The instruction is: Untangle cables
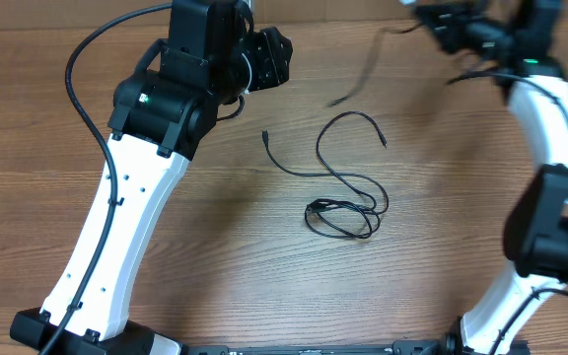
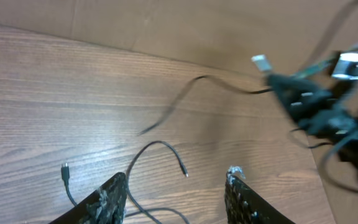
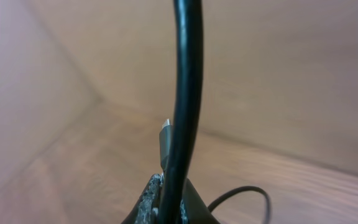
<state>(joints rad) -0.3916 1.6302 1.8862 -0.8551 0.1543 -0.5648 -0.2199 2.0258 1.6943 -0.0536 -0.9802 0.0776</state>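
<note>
- Overhead, one thin black looped cable [image 1: 348,192] lies near the middle of the wooden surface [image 1: 215,266]. It forms a small tight coil at its lower end and a wider open loop above. One free plug end trails off to the left.
- A second, lifted cable [image 1: 363,69] hangs in the air at the far edge, blurred, well apart from the looped one.
- The right pincer [image 3: 169,202] is clamped narrow on this lifted cable. The cord runs straight up between its fingers, and a silvery plug [image 3: 165,134] stands just behind it.
- The left pincer [image 2: 176,179] stands about half wide with nothing between its fingers. It hangs above the surface, beyond and to the left of the upper loop of the looped cable, clear of it.
- From the left wrist, the right pincer shows at the right with the silvery plug sticking out beside it.
</note>
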